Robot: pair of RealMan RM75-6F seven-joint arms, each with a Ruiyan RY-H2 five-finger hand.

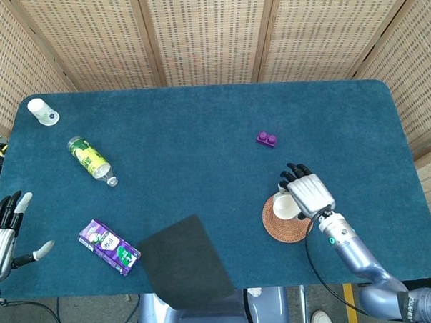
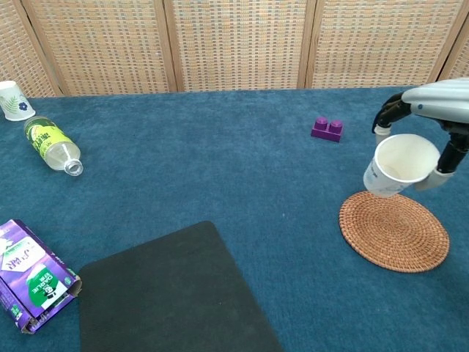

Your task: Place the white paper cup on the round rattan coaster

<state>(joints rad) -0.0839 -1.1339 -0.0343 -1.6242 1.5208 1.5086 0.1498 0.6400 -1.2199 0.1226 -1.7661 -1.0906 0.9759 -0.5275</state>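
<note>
The right hand (image 2: 432,117) grips the white paper cup (image 2: 399,165), tilted, mouth open and clear of the round rattan coaster (image 2: 394,231) directly beneath it; bare blue tabletop (image 1: 200,133) spreads wide beyond the fingers, the near edge close behind the wrist. The left hand (image 1: 4,231) hangs open, fingers apart, at the table's left edge. Two cups count, with a second cup (image 1: 41,112) well apart; one purple block (image 1: 267,138)

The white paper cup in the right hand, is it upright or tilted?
Tilted. In the chest view the white paper cup, held by the right hand above the rattan coaster, turns its open mouth toward the camera.
</note>
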